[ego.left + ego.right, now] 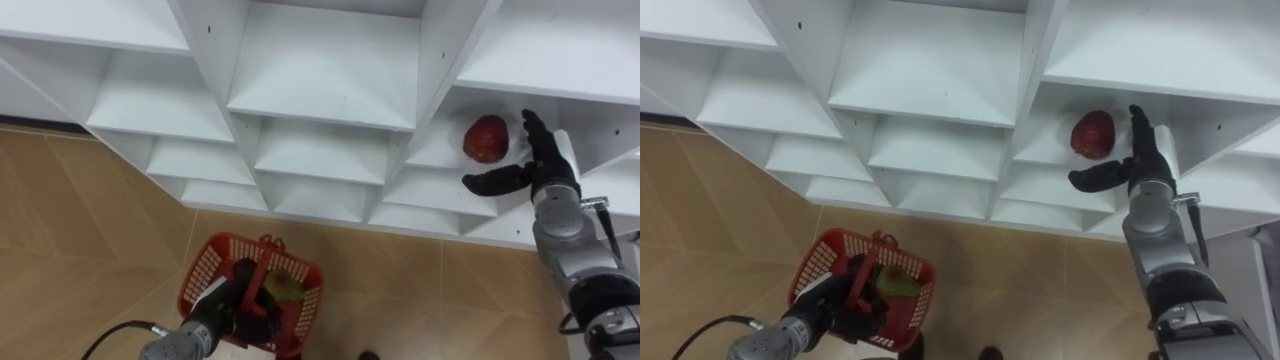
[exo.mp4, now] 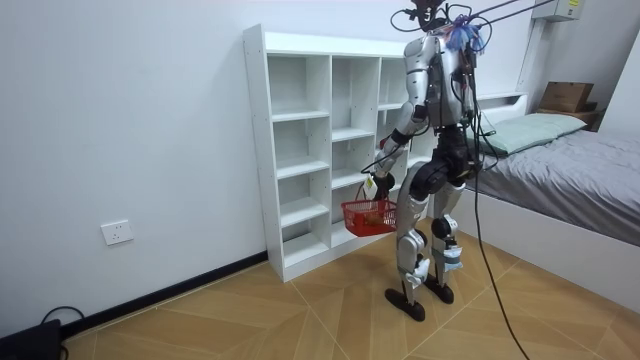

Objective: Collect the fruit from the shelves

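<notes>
A red apple (image 1: 486,138) (image 1: 1093,134) lies on a shelf of the white closet (image 1: 320,120) (image 2: 320,150), in the right-hand column. My right hand (image 1: 535,160) (image 1: 1135,160) is open just to the right of the apple, fingers straight up and thumb spread under it, not touching it. My left hand (image 1: 240,300) (image 1: 845,300) is shut on the handle of a red basket (image 1: 250,290) (image 1: 860,290) (image 2: 368,216) that hangs low in front of the closet. A greenish fruit (image 1: 285,290) lies in the basket.
I stand facing the closet's right side on a wooden floor (image 1: 80,230). The other shelf compartments hold nothing. A bed (image 2: 570,170) stands at the room view's right, to my right.
</notes>
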